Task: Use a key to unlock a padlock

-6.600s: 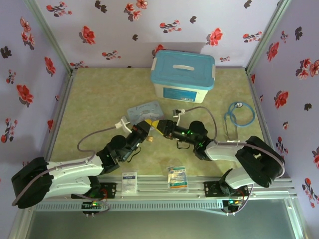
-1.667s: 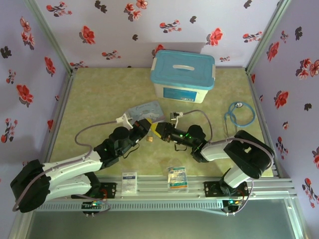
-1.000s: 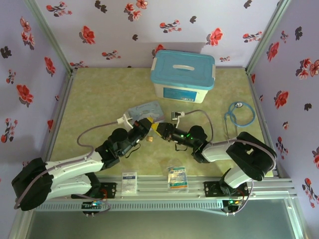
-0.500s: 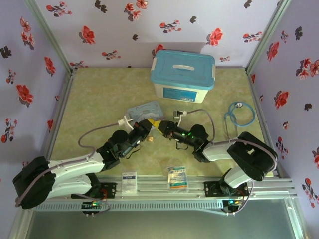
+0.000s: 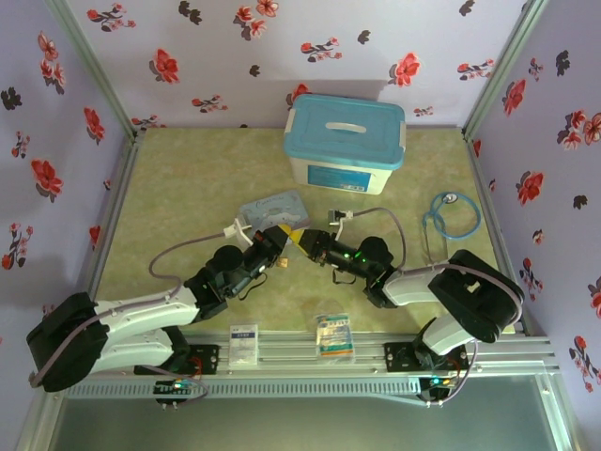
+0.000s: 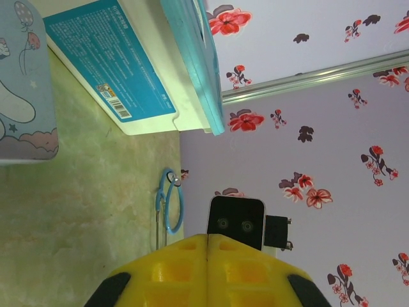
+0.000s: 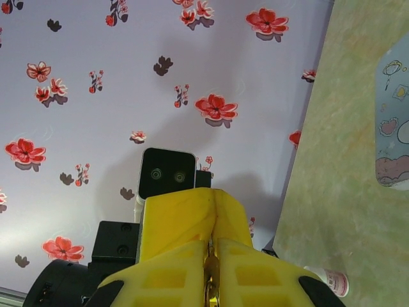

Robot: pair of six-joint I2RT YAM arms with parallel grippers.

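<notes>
Lilac flowered walls over a green-marbled table

The walls (image 5: 216,56) are pale lilac, scattered with red and dark flowers; the table (image 5: 188,188) is mottled yellow-green. The storage box (image 5: 345,150) is white with a light-blue lid, the tin (image 5: 272,207) grey-blue with cartoon drawings, the stethoscope (image 5: 451,197) blue. The left gripper (image 6: 207,239) and the right gripper (image 7: 211,245) have yellow fingers.

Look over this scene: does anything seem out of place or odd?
Nothing looks spilled or damaged. One stray: a small white capped object lies loose on the table beside the right tool.
</notes>
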